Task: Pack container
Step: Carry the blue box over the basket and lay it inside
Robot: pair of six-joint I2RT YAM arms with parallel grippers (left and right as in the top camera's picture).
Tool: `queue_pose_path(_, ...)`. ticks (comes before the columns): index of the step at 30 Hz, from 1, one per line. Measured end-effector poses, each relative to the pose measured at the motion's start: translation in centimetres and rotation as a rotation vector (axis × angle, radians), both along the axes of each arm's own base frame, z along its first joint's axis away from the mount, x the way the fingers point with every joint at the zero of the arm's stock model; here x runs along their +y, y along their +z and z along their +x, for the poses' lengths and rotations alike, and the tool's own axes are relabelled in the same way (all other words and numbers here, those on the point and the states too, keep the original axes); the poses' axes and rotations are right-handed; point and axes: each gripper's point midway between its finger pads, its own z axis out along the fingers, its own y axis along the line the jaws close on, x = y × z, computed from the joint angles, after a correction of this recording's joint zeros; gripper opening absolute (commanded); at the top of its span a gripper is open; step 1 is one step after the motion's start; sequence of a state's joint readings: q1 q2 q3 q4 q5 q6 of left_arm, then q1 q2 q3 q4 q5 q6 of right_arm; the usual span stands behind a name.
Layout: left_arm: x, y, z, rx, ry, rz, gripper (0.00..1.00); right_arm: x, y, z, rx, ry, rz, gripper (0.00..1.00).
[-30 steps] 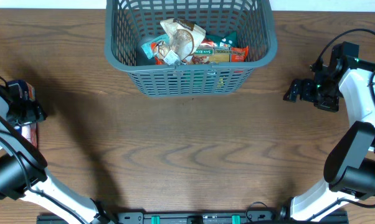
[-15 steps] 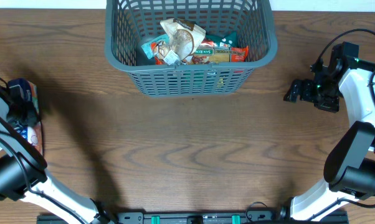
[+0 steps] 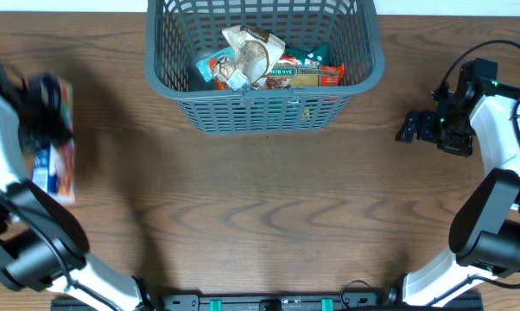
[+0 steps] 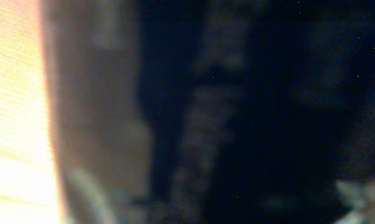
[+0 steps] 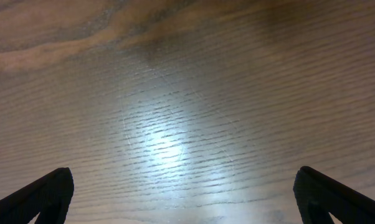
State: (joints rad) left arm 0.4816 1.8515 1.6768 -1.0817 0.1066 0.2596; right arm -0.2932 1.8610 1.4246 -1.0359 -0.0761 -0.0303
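The container (image 3: 264, 111), a dark grey lattice basket, stands at the table's far middle with several snack packets (image 3: 253, 57) inside. At the far left my left gripper (image 3: 44, 117) is motion-blurred and shut on a blue, white and orange packet (image 3: 56, 164), which hangs over the table. The left wrist view is a dark blur; the packet (image 4: 194, 124) fills it close up and the jaws cannot be made out. My right gripper (image 3: 407, 127) hovers at the right, well apart from the container. Its fingers (image 5: 47, 196) stand wide open over bare wood.
The wooden table (image 3: 260, 216) stretches between the two arms. The right arm's white links (image 3: 502, 138) stand along the right edge. A black rail (image 3: 269, 302) runs along the near edge.
My left gripper closed on the packet at the left edge, lifted it and swung it up and to the right. The right arm and the container stayed still.
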Motion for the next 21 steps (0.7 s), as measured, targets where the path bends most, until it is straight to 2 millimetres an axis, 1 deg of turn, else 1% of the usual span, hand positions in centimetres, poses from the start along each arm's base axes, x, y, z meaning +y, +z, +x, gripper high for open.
queue_pose_path(3, -3.7, 8.8, 3.0, -0.169, -0.095, 0.056, 0.05, 0.0, 0.0, 0.0, 0.001, 0.000, -0.002, 0.99)
queue_pose_path(4, -5.4, 11.9, 3.8, -0.233, -0.133, 0.073, 0.06, 0.0, 0.0, -0.1, 0.003, 0.000, -0.002, 0.99)
queue_pose_path(5, -6.7, 14.2, 4.4, -0.292, -0.165, 0.087, 0.06, 0.0, 0.0, -0.1, 0.004, 0.000, -0.002, 0.99)
queue_pose_path(6, -8.5, 16.9, 5.1, -0.364, -0.209, 0.104, 0.06, 0.0, 0.0, -0.2, 0.007, 0.000, -0.001, 0.99)
queue_pose_path(8, -11.8, 20.8, 5.9, -0.476, -0.285, 0.119, 0.06, 0.0, 0.0, -0.3, 0.011, 0.000, -0.001, 0.99)
queue_pose_path(11, -16.9, 25.6, 6.8, -0.632, -0.419, 0.140, 0.06, 0.0, -0.1, -0.4, 0.017, 0.000, -0.001, 0.99)
queue_pose_path(13, -20.2, 27.5, 7.4, -0.714, -0.538, 0.167, 0.06, 0.0, -0.1, -0.4, 0.016, 0.001, -0.001, 0.99)
queue_pose_path(15, -23.3, 28.5, 7.8, -0.766, -0.660, 0.193, 0.06, 0.0, -0.1, -0.4, 0.016, 0.004, -0.001, 0.99)
queue_pose_path(18, -28.2, 28.9, 8.8, -0.830, -0.864, 0.244, 0.06, 0.0, -0.1, -0.4, 0.016, 0.007, -0.001, 0.99)
queue_pose_path(19, -29.6, 28.7, 8.9, -0.836, -0.914, 0.247, 0.06, 0.0, -0.1, -0.4, 0.016, 0.007, -0.001, 0.99)
queue_pose_path(21, -32.3, 28.0, 9.6, -0.848, -1.030, 0.281, 0.06, 0.0, -0.1, -0.4, 0.017, 0.007, -0.001, 0.99)
